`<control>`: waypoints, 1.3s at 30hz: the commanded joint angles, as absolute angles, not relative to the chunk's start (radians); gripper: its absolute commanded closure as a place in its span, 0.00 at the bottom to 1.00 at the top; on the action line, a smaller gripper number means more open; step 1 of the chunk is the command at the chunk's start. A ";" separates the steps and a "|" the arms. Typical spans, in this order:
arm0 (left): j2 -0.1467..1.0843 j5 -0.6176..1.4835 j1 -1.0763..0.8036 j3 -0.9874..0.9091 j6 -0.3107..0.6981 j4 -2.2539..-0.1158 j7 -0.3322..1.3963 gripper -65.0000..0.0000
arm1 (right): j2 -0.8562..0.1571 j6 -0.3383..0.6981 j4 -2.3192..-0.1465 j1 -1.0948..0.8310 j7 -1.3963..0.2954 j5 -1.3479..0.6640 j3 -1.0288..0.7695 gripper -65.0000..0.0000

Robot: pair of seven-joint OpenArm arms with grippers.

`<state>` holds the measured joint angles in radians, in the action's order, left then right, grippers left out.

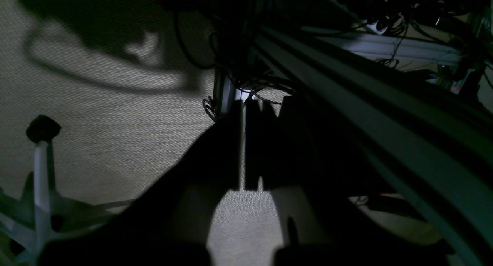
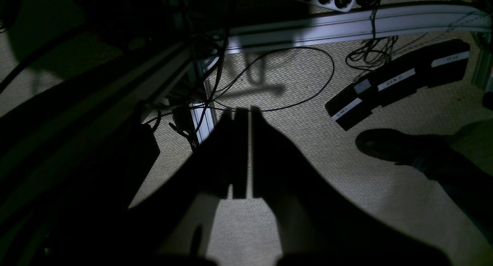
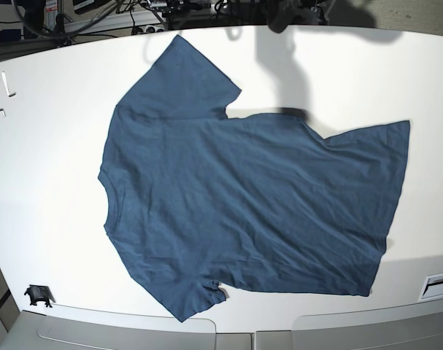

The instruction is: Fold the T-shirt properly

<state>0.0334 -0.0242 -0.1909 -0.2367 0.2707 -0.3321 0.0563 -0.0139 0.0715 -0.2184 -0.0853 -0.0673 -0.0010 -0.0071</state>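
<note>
The dark navy T-shirt [image 3: 243, 204] lies spread flat on the white table [image 3: 46, 219] in the base view. Its collar points left, one sleeve points to the back, the other to the front edge, and the hem is at the right. Neither arm shows in the base view. In the left wrist view my left gripper [image 1: 243, 104] is shut and empty, hanging over the carpet beside the table frame. In the right wrist view my right gripper [image 2: 242, 111] is shut and empty, also over the carpet. The shirt is out of both wrist views.
Aluminium frame rails [image 1: 385, 116] and loose cables [image 2: 308, 77] run below the table. A chair base [image 1: 40, 189] stands on the carpet. Black labelled boxes [image 2: 396, 81] and a person's shoe [image 2: 389, 144] lie on the floor. A small black clip [image 3: 37, 294] sits at the table's front left.
</note>
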 commanded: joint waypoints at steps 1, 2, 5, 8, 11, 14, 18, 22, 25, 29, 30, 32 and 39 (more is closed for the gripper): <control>0.040 -0.025 -0.204 -0.239 0.281 -0.348 0.052 1.00 | -0.017 0.075 -0.225 -0.084 -0.056 -0.003 -0.006 1.00; 0.040 -0.025 -0.211 -0.239 0.281 -0.360 0.052 1.00 | -0.017 0.075 -0.225 -0.084 -0.056 -0.003 -0.006 1.00; 0.040 -0.025 -0.236 -0.239 0.281 -0.405 0.052 1.00 | -0.017 0.075 -0.225 -0.084 -0.056 -0.003 -0.006 1.00; 0.040 -0.025 -0.258 -0.239 0.281 -0.439 0.052 1.00 | -0.017 0.075 -0.225 -0.084 -0.057 -0.003 -0.005 1.00; 0.043 -0.025 -0.274 -0.239 0.281 -0.455 0.053 1.00 | -0.017 0.076 -0.225 -0.087 -0.057 -0.003 -0.006 1.00; 0.054 -0.024 -0.289 -0.239 0.281 -0.456 0.052 1.00 | -0.018 0.075 -0.241 -0.108 -0.057 -0.003 -0.006 1.00; 0.084 0.011 -0.321 -0.239 0.281 -0.467 0.052 1.00 | -0.029 0.075 -0.326 -0.173 -0.056 -0.003 -0.006 1.00; 0.121 0.073 -0.378 -0.239 0.281 -0.521 0.052 1.00 | -0.050 0.076 -0.443 -0.258 -0.051 -0.004 -0.005 1.00; 0.143 0.073 -0.435 -0.239 0.281 -0.589 0.052 1.00 | -0.069 0.076 -0.521 -0.319 -0.045 -0.022 -0.005 1.00; 0.167 0.086 -0.524 -0.240 0.281 -0.695 0.052 1.00 | -0.097 0.076 -0.613 -0.396 -0.044 -0.064 -0.006 1.00; 0.173 0.101 -0.547 -0.241 0.281 -0.723 0.052 1.00 | -0.103 0.076 -0.636 -0.414 -0.043 -0.064 -0.006 1.00; 0.185 0.140 -0.595 -0.241 0.281 -0.784 0.052 1.00 | -0.115 0.076 -0.683 -0.453 -0.041 -0.064 -0.006 1.00; 0.242 0.242 -0.803 -0.241 0.313 -1.060 0.053 1.00 | -0.155 0.099 -0.908 -0.621 -0.041 -0.064 -0.006 1.00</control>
